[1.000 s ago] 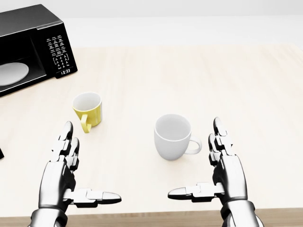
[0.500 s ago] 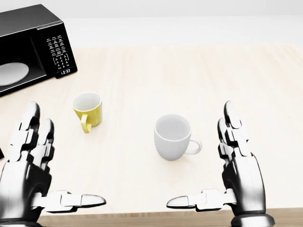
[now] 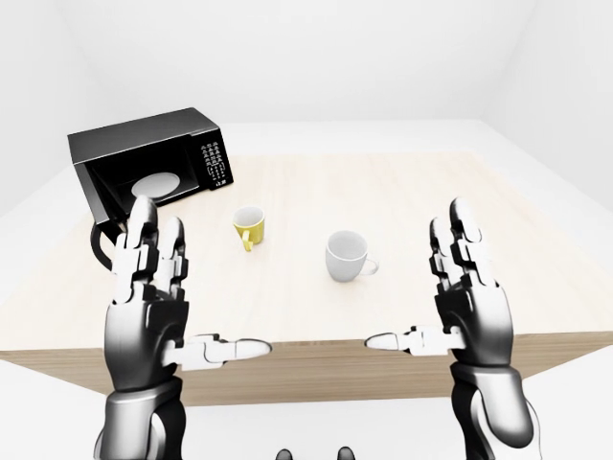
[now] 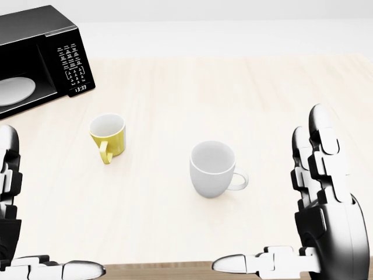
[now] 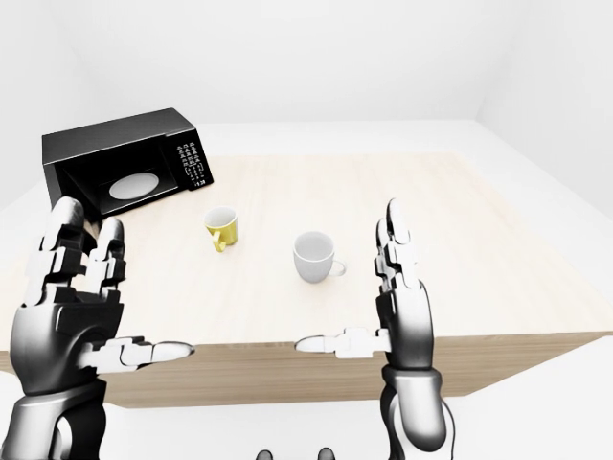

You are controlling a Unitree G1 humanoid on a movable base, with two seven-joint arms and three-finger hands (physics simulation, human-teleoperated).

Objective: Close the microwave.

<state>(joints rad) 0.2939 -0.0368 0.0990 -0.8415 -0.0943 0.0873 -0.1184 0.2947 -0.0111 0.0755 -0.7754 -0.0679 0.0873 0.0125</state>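
Observation:
The black microwave (image 3: pixel 144 144) stands at the table's upper left in the left-eye view. It is open, and a white plate (image 3: pixel 157 182) shows inside. Part of its dark door (image 3: pixel 97 241) sticks out below the cavity, mostly hidden behind my left hand. My left hand (image 3: pixel 168 287) is raised low in the view, open, fingers upright and thumb pointing right, below the microwave and apart from it. My right hand (image 3: pixel 450 287) mirrors it on the right, open and holding nothing.
A yellow mug (image 4: pixel 108 135) and a larger white mug (image 4: pixel 212 168) stand on the light wooden table (image 4: pixel 245 99), between my hands and right of the microwave. The table's near edge (image 3: pixel 316 359) runs just under my thumbs.
Both hands have risen and spread apart: the left slid to the head view's left edge, the right toward its right edge. Mugs and microwave stay put; the camera has not moved.

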